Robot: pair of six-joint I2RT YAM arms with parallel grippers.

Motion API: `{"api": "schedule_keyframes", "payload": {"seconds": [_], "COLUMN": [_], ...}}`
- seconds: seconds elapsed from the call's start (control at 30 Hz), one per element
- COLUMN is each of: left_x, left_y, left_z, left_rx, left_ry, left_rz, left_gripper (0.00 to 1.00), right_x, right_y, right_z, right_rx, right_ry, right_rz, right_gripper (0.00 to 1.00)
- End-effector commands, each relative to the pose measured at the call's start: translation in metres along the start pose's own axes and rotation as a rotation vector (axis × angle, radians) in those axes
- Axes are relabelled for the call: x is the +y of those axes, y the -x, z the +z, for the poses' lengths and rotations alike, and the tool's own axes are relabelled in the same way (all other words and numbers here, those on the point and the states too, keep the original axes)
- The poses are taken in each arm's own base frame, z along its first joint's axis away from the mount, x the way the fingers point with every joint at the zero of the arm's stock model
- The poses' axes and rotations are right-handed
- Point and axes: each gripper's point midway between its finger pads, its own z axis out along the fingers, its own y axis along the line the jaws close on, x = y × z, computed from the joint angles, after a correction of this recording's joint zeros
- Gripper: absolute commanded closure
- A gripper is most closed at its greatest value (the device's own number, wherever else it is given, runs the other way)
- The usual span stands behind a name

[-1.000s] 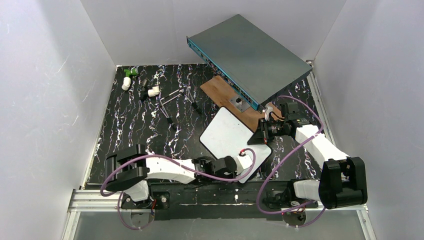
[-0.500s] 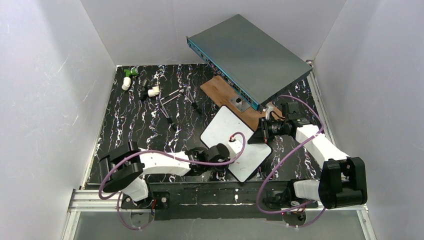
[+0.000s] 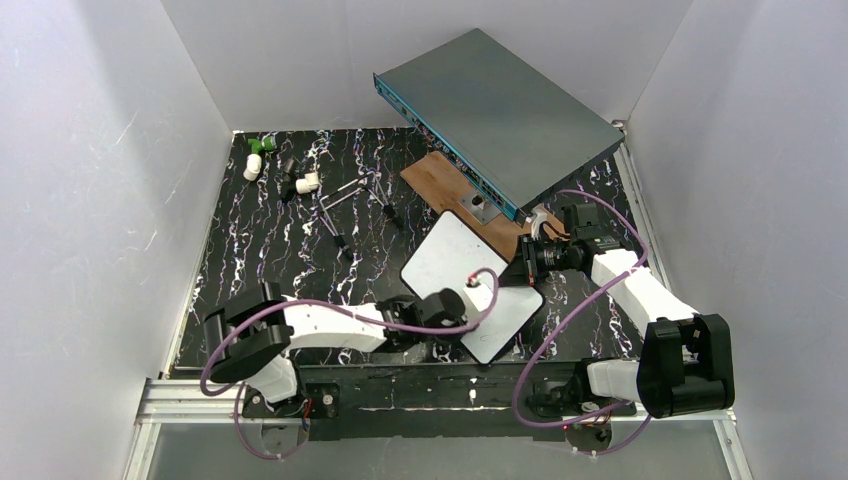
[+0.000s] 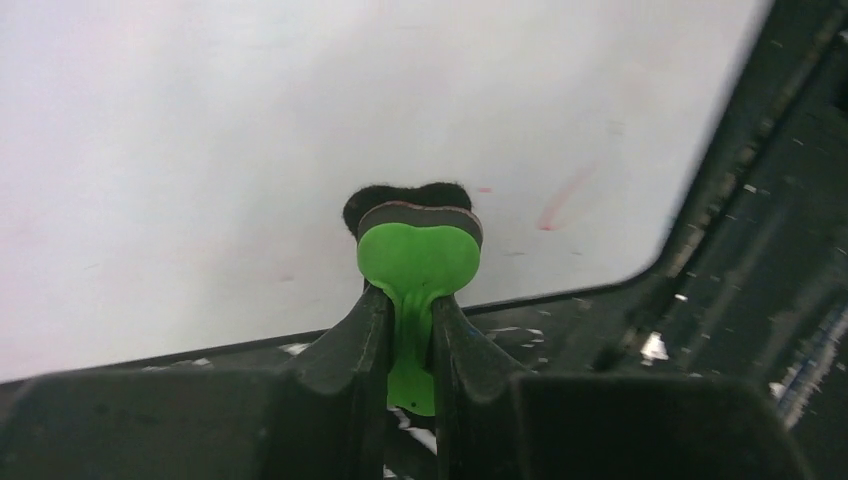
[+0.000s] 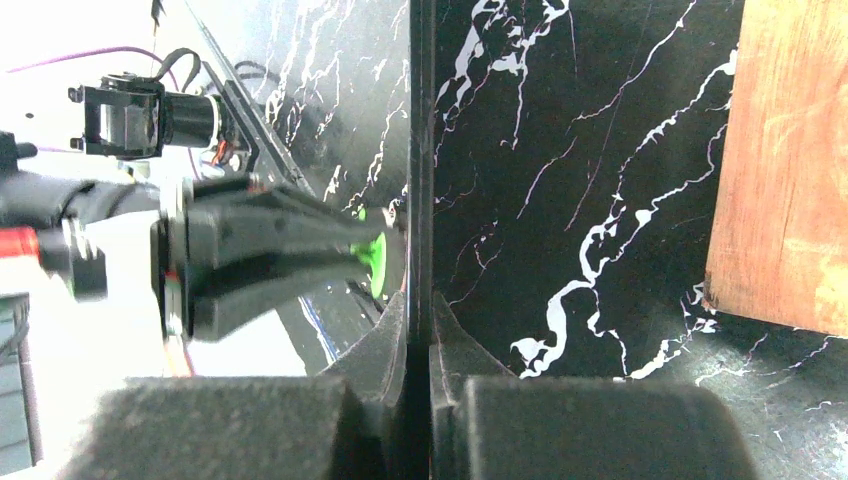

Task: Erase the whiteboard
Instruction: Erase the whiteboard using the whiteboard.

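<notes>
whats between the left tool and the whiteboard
A green eraser, pinched in the left tool, with its dark felt pad seemingly against the whiteboard. The left wrist view shows this best.

Black, white-veined table top (image 3: 250,270). At 11 o'clock: small white cylinders (image 3: 252,168) and a green piece (image 3: 260,145). Toward 12 o'clock: several thin dark rods (image 3: 335,228), scattered. At 1 o'clock: a brown wooden plank (image 3: 432,180), lying flat, partly under a grey-teal metal box (image 3: 500,110).
</notes>
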Motion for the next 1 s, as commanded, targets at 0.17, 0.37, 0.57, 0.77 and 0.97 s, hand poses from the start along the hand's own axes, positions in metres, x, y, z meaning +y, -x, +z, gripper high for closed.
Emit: {"api": "schedule_keyframes", "payload": {"seconds": [0.17,0.37,0.57,0.77,0.97], "left_x": [-0.005,-0.022,0.039,0.031,-0.031], "left_y": [0.007,0.005,-0.013,0.004,0.016], "left_z": [-0.007,0.003,-0.002,-0.008,-0.004], "left_rx": [-0.025,0.004,0.098,0.031,0.004], "left_ry": [0.019,0.021,0.172,0.109,-0.036], "left_rz": [0.056,0.144,-0.065,-0.115,0.160], "left_gripper": [1.00,1.00,1.00,1.00,1.00], "right_x": [0.016,0.015,0.016,0.015,0.015], "right_y": [-0.004,-0.004,-0.004,-0.004,-0.004], "right_z": [0.000,0.000,0.000,0.000,0.000], "right_rx": [0.026,0.028,0.026,0.026,0.027], "right_ry": [0.062,0.062,0.061,0.061,0.061], "right_rz": [0.009,0.011,0.010,0.010,0.011], "right_gripper": [0.99,0.99,0.99,0.99,0.99]}}
